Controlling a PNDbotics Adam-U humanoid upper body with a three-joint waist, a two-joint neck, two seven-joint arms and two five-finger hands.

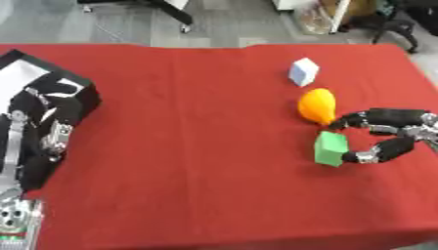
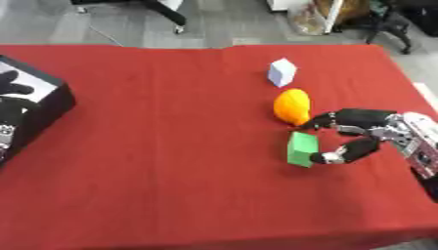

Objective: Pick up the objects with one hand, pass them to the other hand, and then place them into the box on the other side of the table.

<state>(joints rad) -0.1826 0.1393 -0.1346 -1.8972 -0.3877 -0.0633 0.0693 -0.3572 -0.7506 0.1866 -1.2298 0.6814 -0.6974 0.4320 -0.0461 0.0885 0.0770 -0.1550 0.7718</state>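
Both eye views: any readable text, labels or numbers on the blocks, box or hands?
None readable.
Green block: plain.
White block: plain.
Orange object: plain.
Black box: no label visible.
Right hand, left hand: no markings legible.

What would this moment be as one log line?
right hand open around green block | orange object, white cube waiting | left hand over box

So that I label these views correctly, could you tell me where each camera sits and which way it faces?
Left eye view: in the head, looking down at the red table; left hand over the black box.
Right eye view: beside it, facing likewise; right hand, fingers spread around the green block.
Both share the orange object and pale cube.
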